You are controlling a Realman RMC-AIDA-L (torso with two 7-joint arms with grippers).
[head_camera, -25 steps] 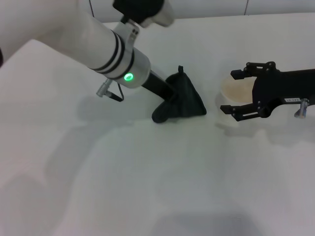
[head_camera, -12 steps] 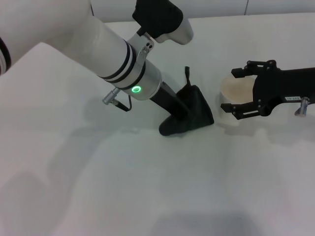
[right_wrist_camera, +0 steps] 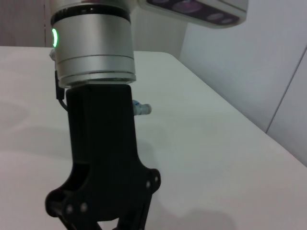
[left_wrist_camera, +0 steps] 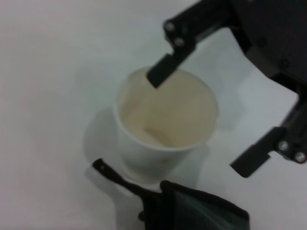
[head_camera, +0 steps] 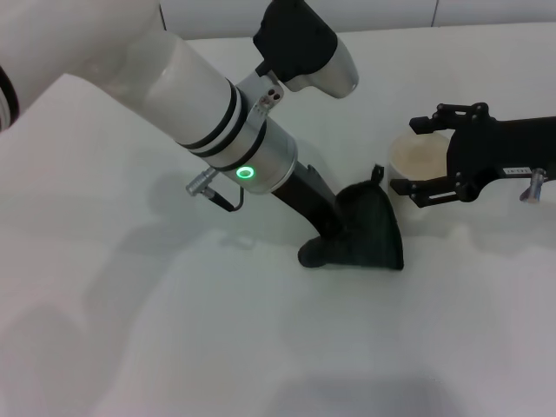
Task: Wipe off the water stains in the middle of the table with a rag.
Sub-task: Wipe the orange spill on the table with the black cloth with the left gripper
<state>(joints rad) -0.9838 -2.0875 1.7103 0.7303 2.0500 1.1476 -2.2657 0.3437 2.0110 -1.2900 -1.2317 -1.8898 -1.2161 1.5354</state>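
Left gripper fingers clenched on the rag, dragging it over the table; rag black, soft, bunched into a rough triangle, its narrow tail pointing toward the cup; cup pale, translucent, upright, just beside the rag; right gripper spread wide, fingers either side of the cup; stains not discernible.

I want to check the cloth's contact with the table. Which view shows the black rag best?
The head view: the soft black rag lies whole under the left gripper. The left wrist view catches only its edge and tail; the right wrist view shows none.
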